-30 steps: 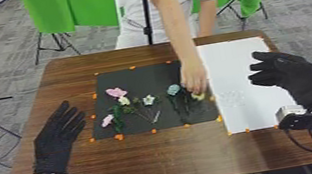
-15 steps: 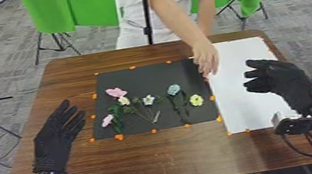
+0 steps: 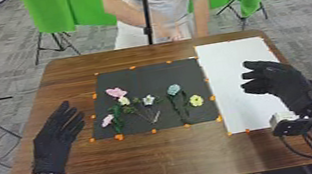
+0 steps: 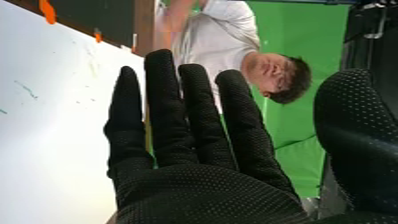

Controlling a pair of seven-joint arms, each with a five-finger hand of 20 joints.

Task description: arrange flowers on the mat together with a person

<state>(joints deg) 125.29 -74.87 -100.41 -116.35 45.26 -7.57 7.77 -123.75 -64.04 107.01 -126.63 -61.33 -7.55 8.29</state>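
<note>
The left robot hand (image 3: 52,142) is over the left side of the counter (image 3: 173,160), fingers (image 3: 70,122) straight. The right robot hand (image 3: 279,80) is near the right edge, fingers extended, thumb (image 4: 355,115) apart.

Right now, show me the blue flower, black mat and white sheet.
Blue flower (image 3: 173,89), head view, on the bloom.
Black mat (image 3: 146,75), head view, bare far part.
White sheet (image 3: 240,82), head view, bare middle.
</note>
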